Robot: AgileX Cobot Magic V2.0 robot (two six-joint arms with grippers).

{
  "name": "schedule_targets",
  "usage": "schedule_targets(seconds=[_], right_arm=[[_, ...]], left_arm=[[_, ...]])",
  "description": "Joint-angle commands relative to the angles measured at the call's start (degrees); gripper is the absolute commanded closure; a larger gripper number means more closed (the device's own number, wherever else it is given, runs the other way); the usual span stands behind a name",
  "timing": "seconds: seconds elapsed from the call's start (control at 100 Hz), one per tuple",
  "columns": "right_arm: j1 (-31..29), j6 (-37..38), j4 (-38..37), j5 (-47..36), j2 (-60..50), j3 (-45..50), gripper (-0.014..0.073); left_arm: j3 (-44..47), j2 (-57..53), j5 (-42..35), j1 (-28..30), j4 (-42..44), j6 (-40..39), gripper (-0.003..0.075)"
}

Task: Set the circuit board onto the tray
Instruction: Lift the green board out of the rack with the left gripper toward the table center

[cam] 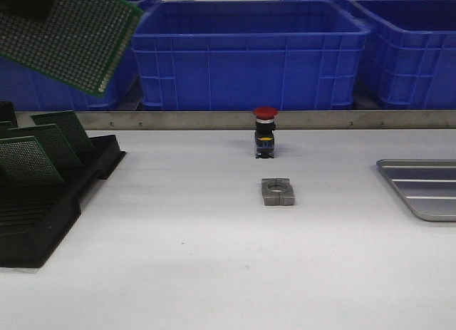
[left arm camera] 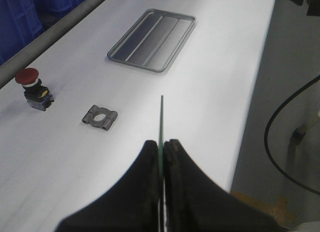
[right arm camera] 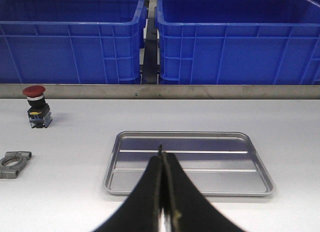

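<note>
**Transport step: board lifted, tray ahead**

Your left hand (left arm camera: 161,154) is clamped edge-on around the circuit board (cam: 68,34), held aloft at upper left of the front view. The right hand (right arm camera: 162,164) is pressed closed, empty. Next, carry the board to the tray (cam: 427,205) at right edge.

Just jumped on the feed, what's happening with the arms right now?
The left gripper is shut on a green circuit board, held up in the air over the black rack at the table's left. The tray on the right is empty, so the board is not yet placed. The right gripper hangs near the tray, closed, with nothing visibly held. A red push button and a metal bracket sit mid-table.
</note>
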Motion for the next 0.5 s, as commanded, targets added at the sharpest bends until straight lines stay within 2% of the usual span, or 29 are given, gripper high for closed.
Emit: schedule_targets(seconds=[0.0,0.11,0.36,0.49], right_arm=[[-0.28,-0.21,-0.38,-4.12,-1.54,-0.69,0.0655],[-0.28,-0.21,-0.38,-4.12,-1.54,-0.69,0.0655],[-0.28,-0.21,-0.38,-5.01,-1.54,-0.69,0.0655],[-0.28,-0.21,-0.33,-9.62,-1.54,-0.69,0.0655]], left_arm=[[-1.53,-0.96,1.72,-0.57,-6.31,-0.53,0.0741],[-1.42,-0.96,1.96,-1.60,-7.18,-0.53,0.0741],[-1.42,3.70,1.96,-8.46,-7.18,-0.53,0.0741],[-1.42,7.45,1.19,-11.73,-7.27,-0.53,0.0741]])
